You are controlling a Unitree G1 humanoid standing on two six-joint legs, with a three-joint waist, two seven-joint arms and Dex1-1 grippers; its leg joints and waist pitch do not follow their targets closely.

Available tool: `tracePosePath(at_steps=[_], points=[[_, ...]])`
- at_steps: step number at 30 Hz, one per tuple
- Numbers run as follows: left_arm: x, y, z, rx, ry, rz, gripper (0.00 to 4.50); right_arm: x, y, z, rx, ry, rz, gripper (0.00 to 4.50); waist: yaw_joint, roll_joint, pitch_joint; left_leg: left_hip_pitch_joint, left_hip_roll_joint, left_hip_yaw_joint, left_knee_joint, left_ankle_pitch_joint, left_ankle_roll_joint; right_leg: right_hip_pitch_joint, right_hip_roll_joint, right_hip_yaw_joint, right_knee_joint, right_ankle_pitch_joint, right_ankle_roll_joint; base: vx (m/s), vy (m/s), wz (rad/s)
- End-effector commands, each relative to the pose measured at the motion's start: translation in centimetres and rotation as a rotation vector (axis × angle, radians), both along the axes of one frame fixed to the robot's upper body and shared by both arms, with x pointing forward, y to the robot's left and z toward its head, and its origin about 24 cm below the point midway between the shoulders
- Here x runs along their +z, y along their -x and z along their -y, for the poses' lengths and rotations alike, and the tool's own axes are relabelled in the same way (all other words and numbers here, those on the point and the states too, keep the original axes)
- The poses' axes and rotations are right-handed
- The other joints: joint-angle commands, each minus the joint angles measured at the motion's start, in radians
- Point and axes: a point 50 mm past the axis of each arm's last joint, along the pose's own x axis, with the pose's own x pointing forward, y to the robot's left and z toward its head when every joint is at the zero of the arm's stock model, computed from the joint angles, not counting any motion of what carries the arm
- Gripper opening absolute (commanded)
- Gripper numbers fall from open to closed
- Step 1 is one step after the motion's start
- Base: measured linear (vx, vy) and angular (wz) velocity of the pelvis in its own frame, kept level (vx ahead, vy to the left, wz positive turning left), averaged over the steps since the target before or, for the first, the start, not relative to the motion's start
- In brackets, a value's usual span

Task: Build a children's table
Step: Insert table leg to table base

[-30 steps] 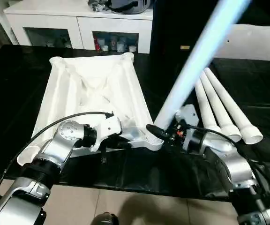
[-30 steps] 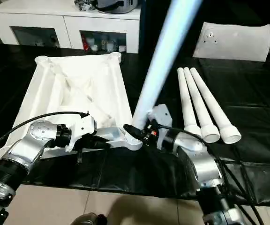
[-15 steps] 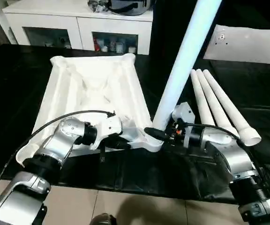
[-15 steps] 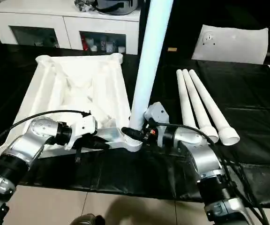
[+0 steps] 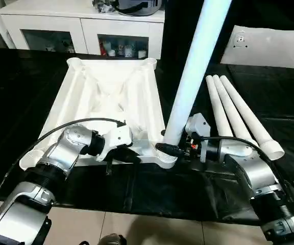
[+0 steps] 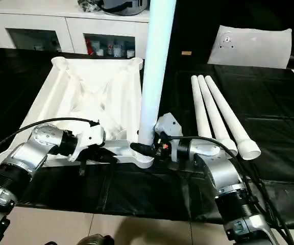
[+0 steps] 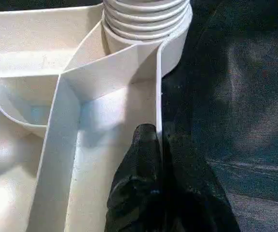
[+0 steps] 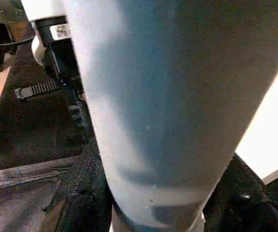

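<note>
The children's table top [image 5: 111, 97] lies upside down on the black-covered table, ribs and round corner sockets facing up. One white leg [image 5: 193, 71] stands nearly upright in the near right corner socket [image 5: 167, 153]. My right gripper [image 5: 175, 148] is shut on that leg just above the socket. In the right wrist view the leg [image 8: 168, 96] runs up between its fingers. My left gripper [image 5: 131, 154] is shut on the top's near rim, and in the left wrist view its fingers [image 7: 144, 159] pinch the thin rim wall [image 7: 159, 96] below the top's ribbed corner socket. Three more legs [image 5: 239, 117] lie side by side to the right.
A whitish panel like a chair back stands at the back right. A white cabinet [image 5: 86, 23] with glass doors stands behind the table. The table's front edge [image 5: 152, 206] runs just below my forearms, with tiled floor beyond it.
The held leg has swung from leaning far to the right to almost upright in the corner socket. The camera has shifted a little. The left gripper keeps its grip on the rim.
</note>
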Motion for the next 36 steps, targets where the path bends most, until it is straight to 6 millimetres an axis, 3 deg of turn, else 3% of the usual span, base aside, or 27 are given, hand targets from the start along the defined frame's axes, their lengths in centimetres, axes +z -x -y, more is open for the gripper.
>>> tracePosePath(at_steps=[1, 7, 8, 10, 11, 12, 15, 16, 17, 18, 19, 20, 21, 22, 26, 34, 35, 36], points=[[0.7, -0.7, -0.7, 0.068, -0.017, 0.040, 0.00, -4.1, 2.2, -1.6, 0.095, 0.083, -0.173, 1.91, -0.004, -0.002, -0.036, 0.047, 0.066, -0.036, -0.074, -0.422, -0.051, -0.011, -0.077, 0.034, -0.099, -0.274, -0.188, 0.000, 0.000, 0.00], [0.6, 0.6, -2.2, 0.188, 0.005, 0.014, 0.00, -4.3, 1.0, -1.7, -0.070, 0.061, -0.124, 1.91, -0.016, 0.001, -0.034, 0.044, 0.069, -0.042, -0.084, -0.449, -0.073, -0.015, -0.078, 0.033, -0.097, -0.308, -0.189, 0.000, 0.000, 0.00], [0.5, 1.0, -2.3, 0.231, 0.020, 0.004, 0.00, -4.4, 0.8, -1.7, -0.109, 0.056, -0.124, 1.91, -0.033, 0.001, -0.032, 0.038, 0.066, -0.046, -0.089, -0.475, -0.080, -0.011, -0.074, 0.030, -0.096, -0.335, -0.184, 0.000, 0.000, 0.00], [0.4, 1.8, -2.2, 0.302, 0.050, -0.007, 0.00, -4.6, 0.5, -1.8, -0.170, 0.049, -0.123, 1.91, -0.038, -0.002, -0.032, 0.046, 0.067, -0.045, -0.086, -0.501, -0.085, -0.020, -0.073, 0.033, -0.101, -0.364, -0.177, 0.000, 0.000, 0.00], [0.4, 2.0, -2.1, 0.318, 0.056, -0.009, 0.00, -4.7, 0.4, -1.8, -0.185, 0.048, -0.123, 1.91, -0.049, 0.001, -0.027, 0.036, 0.064, -0.048, -0.092, -0.498, -0.083, -0.017, -0.071, 0.031, -0.101, -0.364, -0.180, 0.000, 0.000, 0.00], [0.2, 2.8, -1.3, 0.374, 0.089, -0.022, 0.00, -4.9, -0.1, -1.9, -0.261, 0.040, -0.129, 1.91, -0.052, -0.005, -0.026, 0.037, 0.064, -0.046, -0.092, -0.506, -0.084, -0.019, -0.069, 0.030, -0.102, -0.377, -0.176, 0.000, 0.000, 0.00], [0.0, 3.7, 0.3, 0.429, 0.122, -0.031, 0.00, -5.1, -0.9, -2.1, -0.375, 0.038, -0.131, 1.91, -0.067, -0.002, -0.025, 0.040, 0.063, -0.048, -0.092, -0.525, -0.092, -0.023, -0.068, 0.031, -0.107, -0.403, -0.169, 0.000, 0.000, 0.00], [-0.1, 4.0, 1.2, 0.439, 0.138, -0.035, 0.00, -5.1, -1.3, -2.2, -0.427, 0.038, -0.132, 1.91, -0.072, -0.011, -0.025, 0.040, 0.060, -0.046, -0.090, -0.520, -0.088, -0.024, -0.065, 0.030, -0.111, -0.402, -0.163, 0.000, 0.000, 0.00], [-0.1, 4.2, 2.1, 0.442, 0.148, -0.037, 0.00, -5.0, -1.7, -2.3, -0.474, 0.038, -0.133, 1.91, -0.075, -0.006, -0.024, 0.041, 0.061, -0.047, -0.091, -0.521, -0.089, -0.026, -0.064, 0.032, -0.112, -0.396, -0.164, 0.000, 0.000, 0.00], [-0.2, 4.4, 2.8, 0.441, 0.156, -0.037, 0.00, -5.0, -2.0, -2.3, -0.508, 0.036, -0.135, 1.91, -0.073, -0.004, -0.024, 0.044, 0.061, -0.047, -0.090, -0.528, -0.090, -0.029, -0.064, 0.032, -0.115, -0.403, -0.158, 0.000, 0.000, 0.00], [-0.2, 4.5, 3.3, 0.444, 0.160, -0.038, 0.00, -5.0, -2.2, -2.4, -0.526, 0.035, -0.136, 1.91, -0.074, -0.012, -0.026, 0.047, 0.061, -0.045, -0.088, -0.533, -0.089, -0.031, -0.063, 0.032, -0.117, -0.405, -0.155, 0.000, 0.000, 0.00], [-0.1, 4.7, 3.7, 0.449, 0.162, -0.040, 0.00, -5.0, -2.3, -2.5, -0.535, 0.036, -0.131, 1.91, -0.073, -0.010, -0.024, 0.046, 0.060, -0.046, -0.088, -0.538, -0.091, -0.031, -0.061, 0.032, -0.118, -0.399, -0.143, 0.000, 0.000, 0.00], [0.0, 4.8, 4.1, 0.463, 0.162, -0.045, 0.00, -4.9, -2.4, -2.6, -0.542, 0.037, -0.127, 1.91, -0.074, -0.016, -0.024, 0.046, 0.059, -0.045, -0.088, -0.540, -0.090, -0.031, -0.059, 0.032, -0.120, -0.398, -0.138, 0.000, 0.000, 0.00], [0.0, 4.8, 4.2, 0.468, 0.161, -0.044, 0.00, -5.0, -2.4, -2.7, -0.542, 0.035, -0.130, 1.91, -0.072, -0.014, -0.024, 0.048, 0.059, -0.045, -0.087, -0.545, -0.090, -0.033, -0.060, 0.033, -0.120, -0.396, -0.135, 0.000, 0.000, 0.00], [-0.2, 4.1, 3.6, 0.499, 0.114, -0.003, 0.00, -5.0, -2.3, -2.9, -0.537, 0.019, -0.141, 1.91, -0.072, -0.020, -0.024, 0.048, 0.058, -0.046, -0.087, -0.561, -0.092, -0.036, -0.060, 0.035, -0.125, -0.411, -0.113, 0.000, 0.000, 0.00], [0.0, 3.4, 2.7, 0.527, 0.094, 0.025, 0.00, -5.1, -2.3, -2.9, -0.564, 0.010, -0.144, 1.91, -0.073, -0.024, -0.024, 0.051, 0.057, -0.048, -0.087, -0.595, -0.103, -0.043, -0.060, 0.035, -0.128, -0.438, -0.099, 0.000, 0.000, 0.00], [0.0, 3.4, 2.6, 0.528, 0.093, 0.027, 0.00, -5.1, -2.3, -2.9, -0.569, 0.004, -0.148, 2.26, -0.072, -0.023, -0.024, 0.051, 0.057, -0.048, -0.087, -0.596, -0.103, -0.044, -0.061, 0.035, -0.129, -0.442, -0.099, 0.000, 0.000, 0.00], [0.0, 3.3, 2.5, 0.530, 0.091, 0.032, 0.00, -5.1, -2.3, -2.8, -0.577, -0.007, -0.153, 2.26, -0.072, -0.023, -0.024, 0.049, 0.057, -0.049, -0.087, -0.594, -0.103, -0.042, -0.062, 0.035, -0.129, -0.443, -0.098, 0.000, 0.000, 0.00]])
